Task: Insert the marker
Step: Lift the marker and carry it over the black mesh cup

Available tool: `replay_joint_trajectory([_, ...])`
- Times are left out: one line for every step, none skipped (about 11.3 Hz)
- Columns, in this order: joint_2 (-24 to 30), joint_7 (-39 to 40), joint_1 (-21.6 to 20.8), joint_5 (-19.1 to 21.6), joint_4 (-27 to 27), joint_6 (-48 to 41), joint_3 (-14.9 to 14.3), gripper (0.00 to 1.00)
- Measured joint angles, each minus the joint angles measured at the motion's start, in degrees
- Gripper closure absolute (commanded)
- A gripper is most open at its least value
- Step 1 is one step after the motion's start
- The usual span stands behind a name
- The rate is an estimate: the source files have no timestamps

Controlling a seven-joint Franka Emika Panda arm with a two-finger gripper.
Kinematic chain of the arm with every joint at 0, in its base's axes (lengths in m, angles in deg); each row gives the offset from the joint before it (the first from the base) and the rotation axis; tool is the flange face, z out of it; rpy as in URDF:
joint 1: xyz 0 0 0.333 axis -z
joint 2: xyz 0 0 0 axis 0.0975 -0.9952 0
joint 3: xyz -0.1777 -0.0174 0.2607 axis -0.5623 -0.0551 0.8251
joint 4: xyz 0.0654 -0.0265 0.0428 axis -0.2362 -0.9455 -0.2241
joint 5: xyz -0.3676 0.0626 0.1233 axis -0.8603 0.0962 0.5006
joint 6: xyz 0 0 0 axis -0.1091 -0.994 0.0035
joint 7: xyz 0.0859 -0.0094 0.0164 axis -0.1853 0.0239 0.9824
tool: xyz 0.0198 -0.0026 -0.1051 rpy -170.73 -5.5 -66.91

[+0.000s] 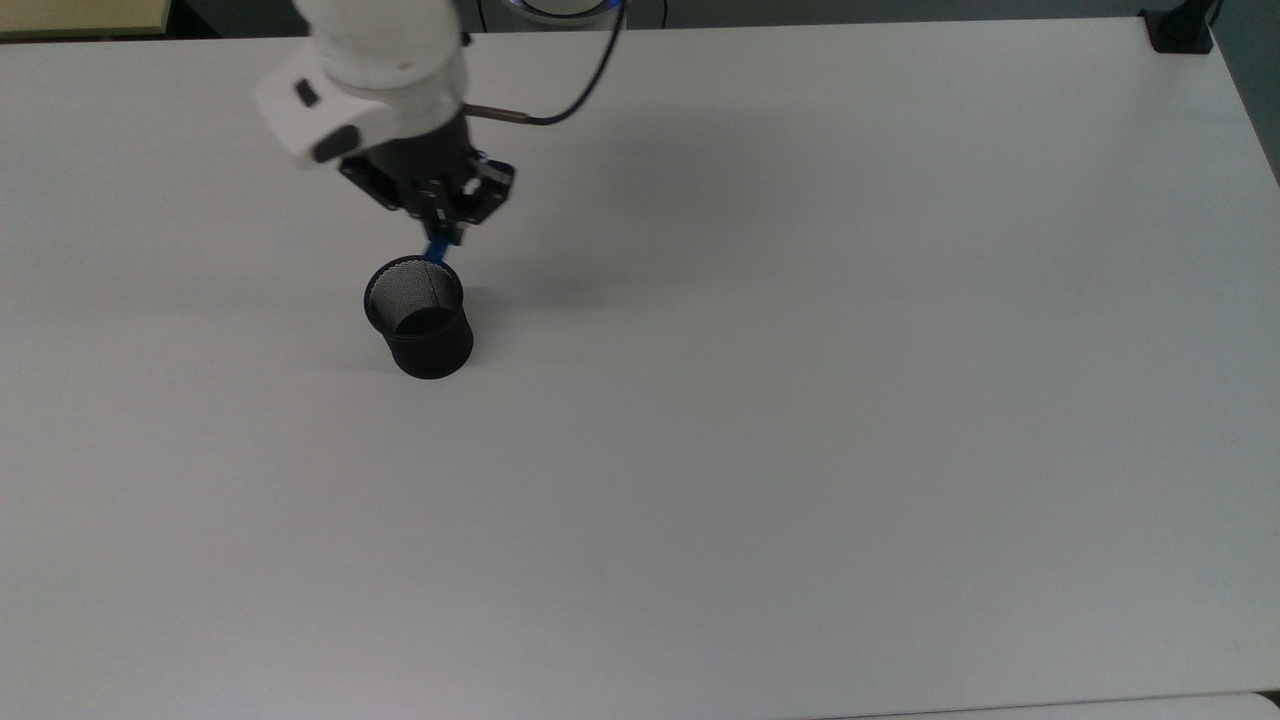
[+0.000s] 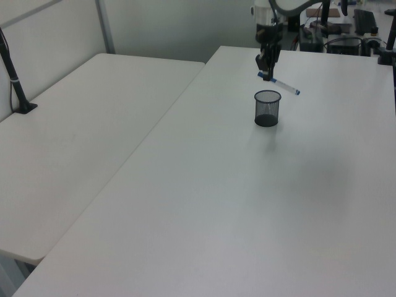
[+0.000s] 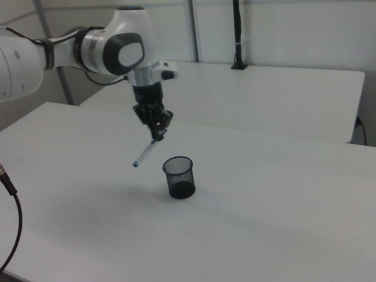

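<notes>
A black mesh cup (image 1: 420,318) stands upright on the white table (image 1: 800,400); it also appears in the left view (image 2: 267,109) and the right view (image 3: 178,177). My gripper (image 1: 441,228) is shut on one end of the marker (image 1: 436,250) and holds it in the air just beyond the cup's far rim. The marker (image 2: 279,85) is white with blue ends and slants downward from the gripper (image 2: 266,75), to one side of the cup's mouth. In the right view the marker (image 3: 145,151) hangs tilted from the gripper (image 3: 157,136), its free end left of the cup.
A second white table (image 2: 74,136) stands beside this one across a narrow gap. A black clamp (image 1: 1180,30) sits at the top view's far right corner. A black post (image 3: 237,35) rises from the neighbouring table. A dark cable (image 3: 12,223) hangs at the right view's left edge.
</notes>
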Motion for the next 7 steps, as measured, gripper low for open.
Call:
replay_joint_trajectory([0.0,0.2,2.0,0.0,0.2,1.9,0.0,1.00])
replay_joint_trajectory([-0.1,0.2,3.4,0.0,0.2,4.5,0.0,1.00])
replay_joint_trajectory([-0.4,0.2,4.5,0.0,0.2,6.9,0.1,1.00])
replay_joint_trajectory([-0.7,0.2,5.3,0.0,0.2,9.1,0.1,1.00])
replay_joint_trajectory([-1.1,0.2,6.1,0.0,0.2,11.4,0.1,1.00])
replay_joint_trajectory([-1.6,0.2,6.6,0.0,0.1,13.2,0.1,1.00])
replay_joint_trajectory([-2.2,0.2,6.8,0.0,0.1,14.6,0.1,0.99])
